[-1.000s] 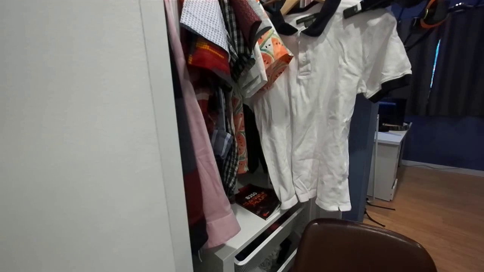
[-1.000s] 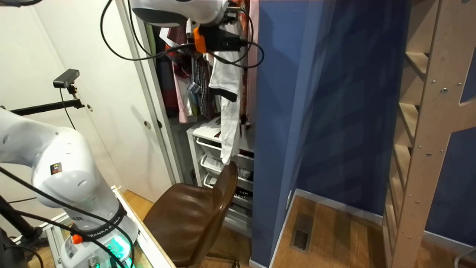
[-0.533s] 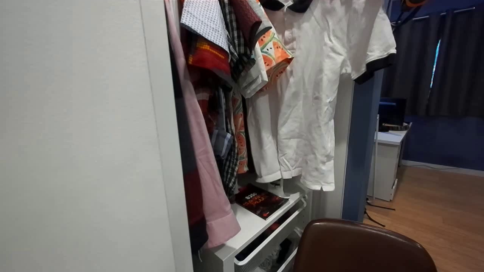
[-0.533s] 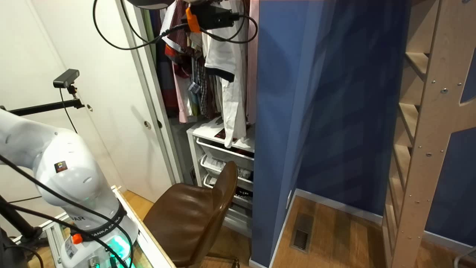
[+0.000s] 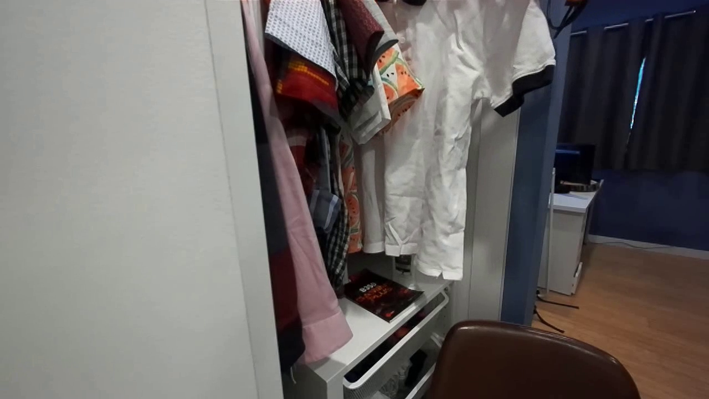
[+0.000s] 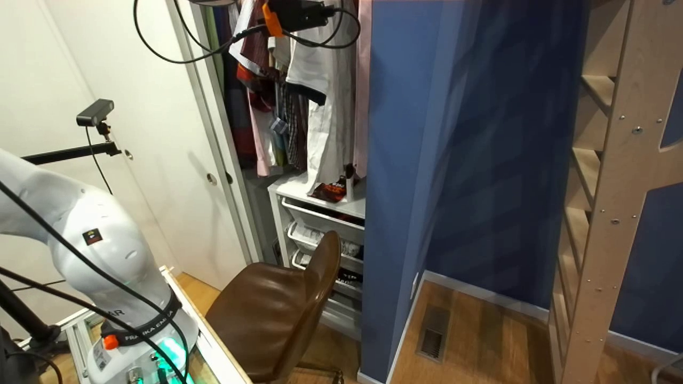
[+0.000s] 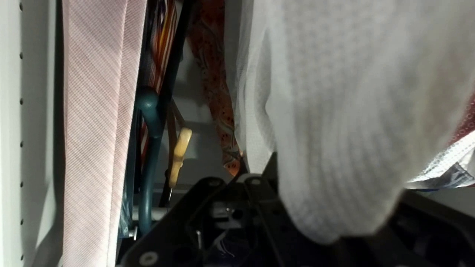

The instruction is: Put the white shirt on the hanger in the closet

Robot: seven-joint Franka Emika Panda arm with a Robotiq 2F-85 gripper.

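The white shirt (image 5: 437,138), with dark sleeve trim, hangs upright in the closet opening beside the orange watermelon-patterned cloth. It also shows below the gripper in an exterior view (image 6: 320,128). Its collar and hanger are above the frame. The closet (image 5: 490,221) has white panels and a white drawer ledge (image 6: 285,184); the shirt's hem is over this ledge. My gripper's black body (image 6: 301,16) is at the top of the shirt. In the wrist view, white cloth (image 7: 345,122) drapes over my gripper (image 7: 272,168) and hides most of the fingers. The shirt hangs from it.
In the wrist view, a pink garment (image 7: 96,129), a teal hanger (image 7: 146,185) and a closet rod (image 7: 159,213) are left of the gripper. Crowded clothes (image 5: 310,111) fill the closet's left side. A brown chair (image 6: 267,314) stands before the drawers; a blue wall (image 6: 400,160) borders the closet.
The shirt has risen and moved deeper into the closet, with its collar leaving the top of the frame. The arm and gripper have moved up with it. The book on the ledge is more uncovered.
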